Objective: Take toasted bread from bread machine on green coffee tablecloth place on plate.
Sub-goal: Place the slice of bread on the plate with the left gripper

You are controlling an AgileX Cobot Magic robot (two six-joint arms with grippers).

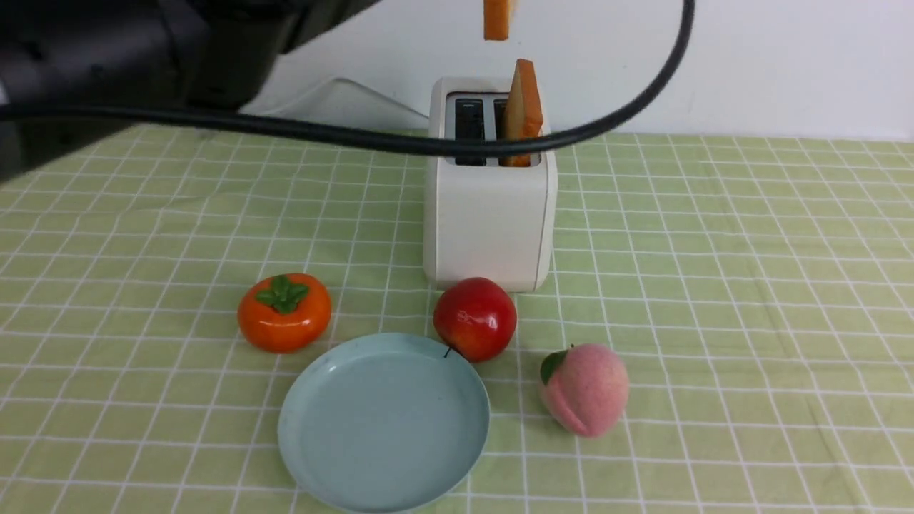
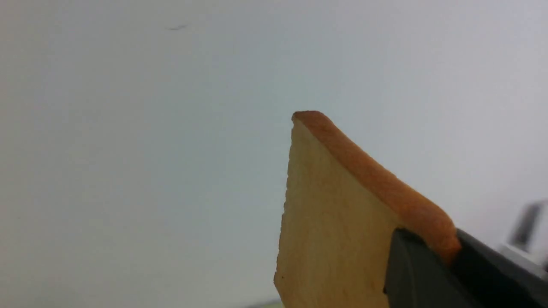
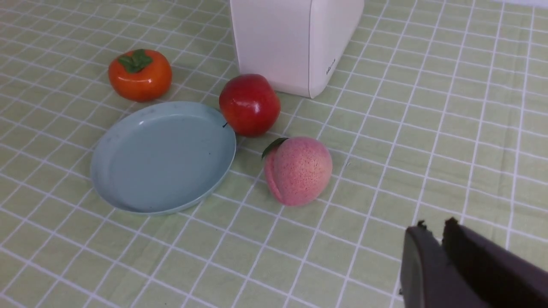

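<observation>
Gripping an upright slice of toast [image 2: 334, 222] in the clenched left tool [image 2: 445, 252], with the plate [image 1: 321, 457] well below it, nearer the front camera.

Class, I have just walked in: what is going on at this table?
The left gripper clamps one slice of toasted bread, held high above the bread machine. The second slice stands in the right-hand slot. The plate holds nothing; a persimmon, an apple and a peach sit near it. The right gripper hangs shut and empty over the tablecloth.
</observation>
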